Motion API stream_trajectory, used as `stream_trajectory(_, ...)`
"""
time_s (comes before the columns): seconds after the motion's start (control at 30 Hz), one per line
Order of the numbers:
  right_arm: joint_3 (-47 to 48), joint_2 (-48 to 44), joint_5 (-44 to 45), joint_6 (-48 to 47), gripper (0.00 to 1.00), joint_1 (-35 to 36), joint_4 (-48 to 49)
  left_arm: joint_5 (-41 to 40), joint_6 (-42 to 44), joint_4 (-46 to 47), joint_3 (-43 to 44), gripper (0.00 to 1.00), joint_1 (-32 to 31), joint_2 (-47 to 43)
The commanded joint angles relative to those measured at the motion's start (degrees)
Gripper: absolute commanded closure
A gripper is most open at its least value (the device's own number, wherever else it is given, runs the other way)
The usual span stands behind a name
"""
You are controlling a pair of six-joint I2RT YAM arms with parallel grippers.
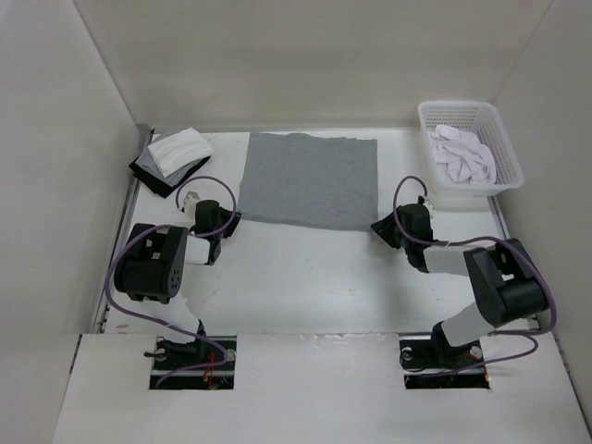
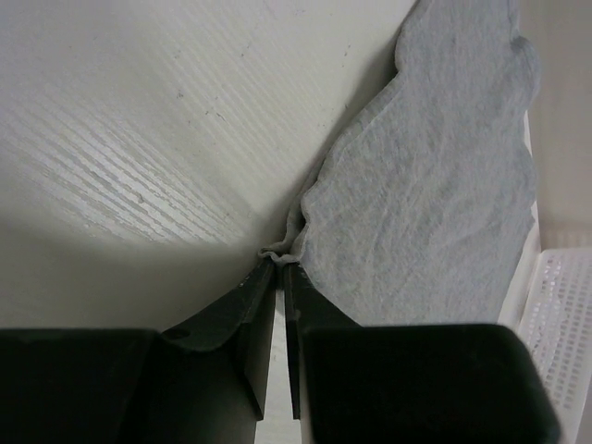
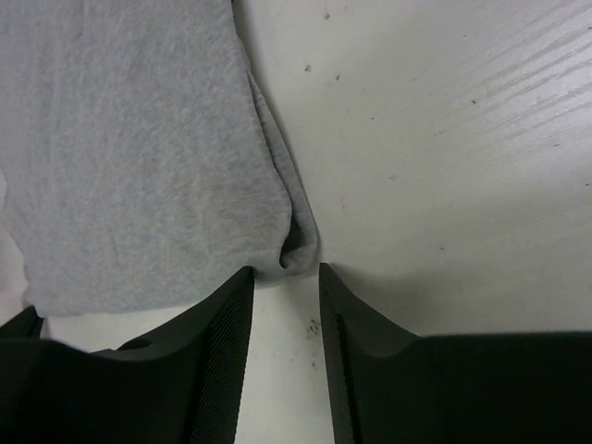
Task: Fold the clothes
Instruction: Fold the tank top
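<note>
The clothes (image 1: 310, 180), a plain grey knit garment, lie spread flat at the back middle of the table. My left gripper (image 1: 231, 222) is at their near left corner. In the left wrist view its jaws (image 2: 279, 264) are pinched on a bunched bit of that corner of the clothes (image 2: 435, 185). My right gripper (image 1: 377, 227) is at the near right corner. In the right wrist view it (image 3: 285, 270) stands open, and the folded corner of the clothes (image 3: 139, 157) lies just ahead of the tips, not gripped.
A white basket (image 1: 425, 116) holding white clothes (image 1: 462, 153) stands at the back right, and its mesh wall (image 2: 564, 314) shows in the left wrist view. A white-and-black cloth stack (image 1: 176, 153) lies at the back left. White walls close in three sides.
</note>
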Motion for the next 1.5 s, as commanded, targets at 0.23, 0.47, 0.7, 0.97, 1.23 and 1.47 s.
stream_trajectory(0.23,4.29,2.56,1.84,2.81,0.87,-0.02,3.83,-0.89,-0.7,3.26,1.25,0.97,-0.31,2.75)
stream_trajectory(0.47,4.21,-0.06,2.72,1.33,1.0,-0.02,3.4,-0.98,-0.7,4.84,-0.24,1.0,-0.31,-2.33)
stream_trajectory(0.7,0.51,-29.72,8.34,-5.96,1.0,4.36,-13.18,-1.15,2.64,-6.21,-3.41,1.0,0.3,-30.68)
stream_trajectory(0.97,16.39,-60.97,20.64,-12.3,1.0,18.59,-42.81,-0.98,7.65,-34.33,7.02,1.0,-0.4,-68.24)
stream_trajectory(1.23,28.37,-57.57,29.79,-18.1,1.0,34.34,-47.06,-0.8,9.67,-45.26,15.58,1.0,-1.1,-73.37)
stream_trajectory(1.47,21.44,-41.68,11.65,-16.71,1.0,17.77,-33.46,-0.72,10.56,-37.29,8.03,1.0,1.53,-59.96)
